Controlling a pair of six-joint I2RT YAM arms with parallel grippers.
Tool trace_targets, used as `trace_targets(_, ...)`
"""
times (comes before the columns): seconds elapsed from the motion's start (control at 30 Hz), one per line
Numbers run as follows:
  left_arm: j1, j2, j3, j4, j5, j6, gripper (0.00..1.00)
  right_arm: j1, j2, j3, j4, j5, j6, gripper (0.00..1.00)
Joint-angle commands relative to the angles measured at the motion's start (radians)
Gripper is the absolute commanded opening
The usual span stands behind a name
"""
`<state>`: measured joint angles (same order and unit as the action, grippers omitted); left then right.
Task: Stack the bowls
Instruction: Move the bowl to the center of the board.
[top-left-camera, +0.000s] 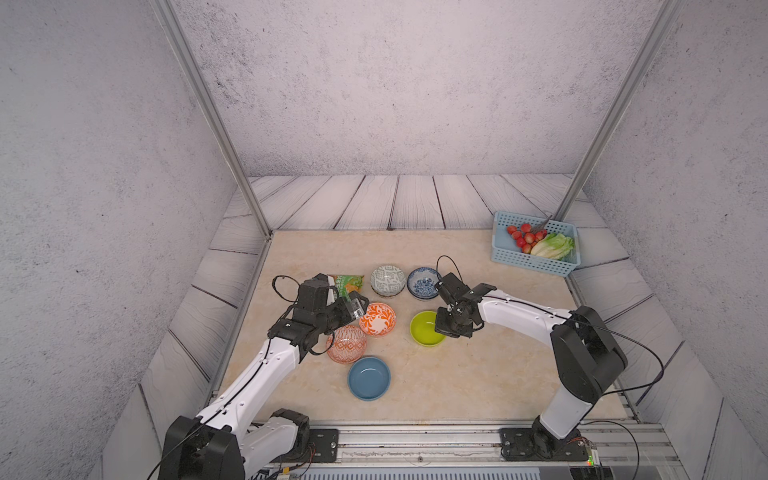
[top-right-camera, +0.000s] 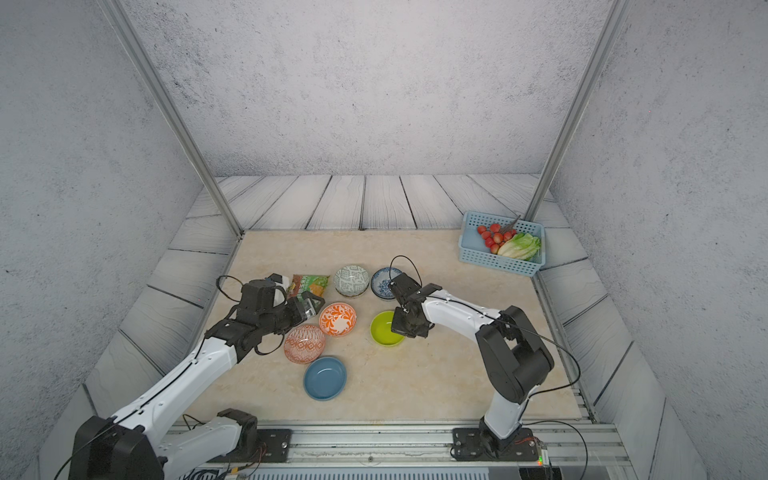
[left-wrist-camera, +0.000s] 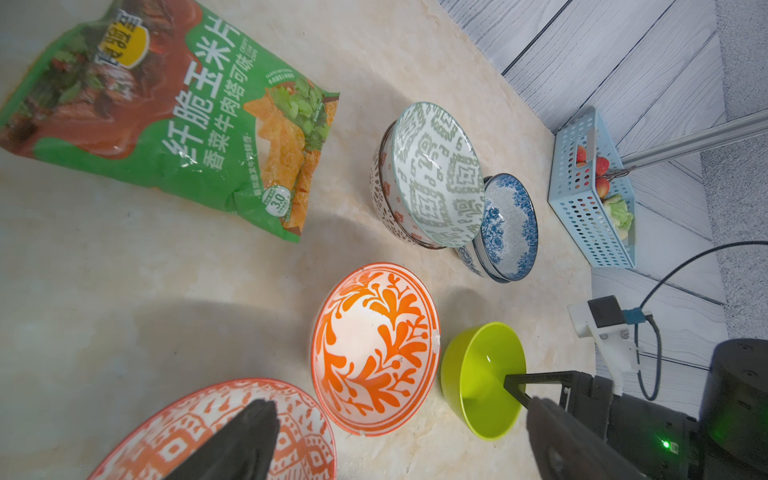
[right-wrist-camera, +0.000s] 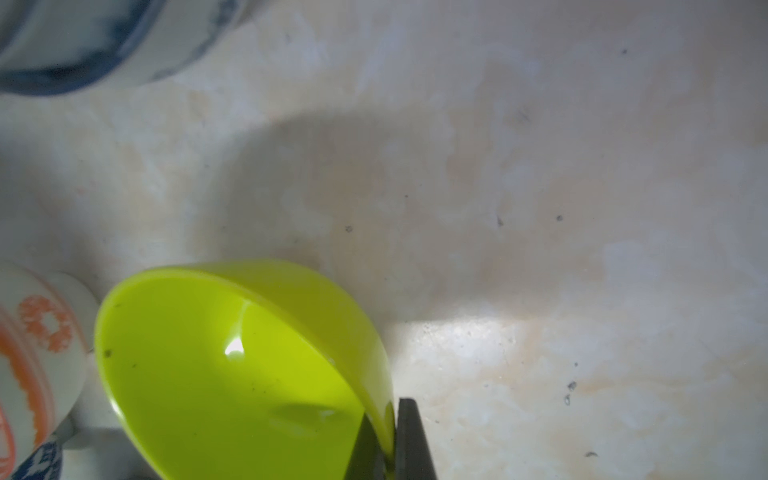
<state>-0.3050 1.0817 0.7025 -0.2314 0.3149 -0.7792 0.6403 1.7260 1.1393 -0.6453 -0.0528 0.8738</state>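
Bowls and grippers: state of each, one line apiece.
Lime bowl: rim pinched by right fingers.
Right gripper: shut on lime bowl.
Left gripper: open, empty.
Grey-green bowl: nested in dark-patterned bowl.
Blue-floral bowl: nested in its twin.
Orange leaf bowl: unstacked.
Orange diamond bowl: unstacked.
Blue bowl: unstacked.

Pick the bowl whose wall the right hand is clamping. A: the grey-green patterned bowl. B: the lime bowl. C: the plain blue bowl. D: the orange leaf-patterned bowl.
B: in the right wrist view the right hand has one finger inside and one outside the wall of the lime bowl, shut on it.
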Motion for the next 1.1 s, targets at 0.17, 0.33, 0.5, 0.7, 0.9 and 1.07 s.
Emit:
trace_targets(0.17,0.001,0.015,0.007,0.021,0.003,0.011,1.00,-0.040,0.046,0.062,-0.022,-0.011,-0.037,0.00)
trace_targets(0.33,0.001,0.019,0.009,0.021,0.002,0.012,1.00,-0.049,0.075,0.075,-0.018,-0.019,-0.042,0.00)
trace_targets(0.5,0.002,0.026,0.013,0.021,0.003,0.014,1.00,-0.051,0.083,0.087,-0.011,-0.029,-0.055,0.06)
trace_targets(0.7,0.001,0.009,0.020,-0.010,0.006,0.021,1.00,-0.050,0.033,0.071,-0.020,-0.029,-0.067,0.49)
trace_targets(0.9,0.001,-0.055,0.064,-0.194,-0.034,0.037,1.00,-0.015,-0.121,-0.019,-0.019,-0.028,-0.046,0.61)
trace_targets(1.07,-0.010,-0.087,0.097,-0.444,-0.020,0.050,0.90,0.084,-0.263,-0.134,0.046,-0.003,0.008,0.62)
